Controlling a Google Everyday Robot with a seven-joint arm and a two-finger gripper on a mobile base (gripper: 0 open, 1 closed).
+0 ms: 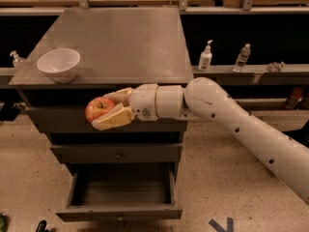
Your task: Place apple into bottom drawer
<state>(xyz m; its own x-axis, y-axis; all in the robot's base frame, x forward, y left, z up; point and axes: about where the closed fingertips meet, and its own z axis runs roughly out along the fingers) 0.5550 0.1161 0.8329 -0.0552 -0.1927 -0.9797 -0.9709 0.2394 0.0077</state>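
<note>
A robot's gripper (109,109) is clamped on the apple (98,108), one pale finger over the fruit and one under it. It holds the apple in the air in front of the grey cabinet's top drawer (53,122), just below the front edge of the worktop (120,37). The white arm (241,124) reaches in from the right with its wrist roughly level, which lets it carry the fruit sideways across the cabinet face without touching it. Below, the bottom drawer (120,190) is pulled out and bare inside, evidently left open to take the apple. The middle drawer (118,153) is shut flush, so nothing juts out between the fruit and the open box. The apple hangs over the drawer's left half, and from this position the transfer looks about midway: the fruit is lifted and off the worktop but not yet lowered. The likely next move is a descent past the two upper drawer fronts, keeping clear of the bottom drawer's front wall, with release only once the apple is low enough not to bounce or roll. A white bowl (59,64) sits near the worktop's left front corner, above the gripper and apart from it, and appears to play no part. A pump bottle (205,57) and a clear bottle (243,57) stand on a ledge to the right, well apart from the action.
</note>
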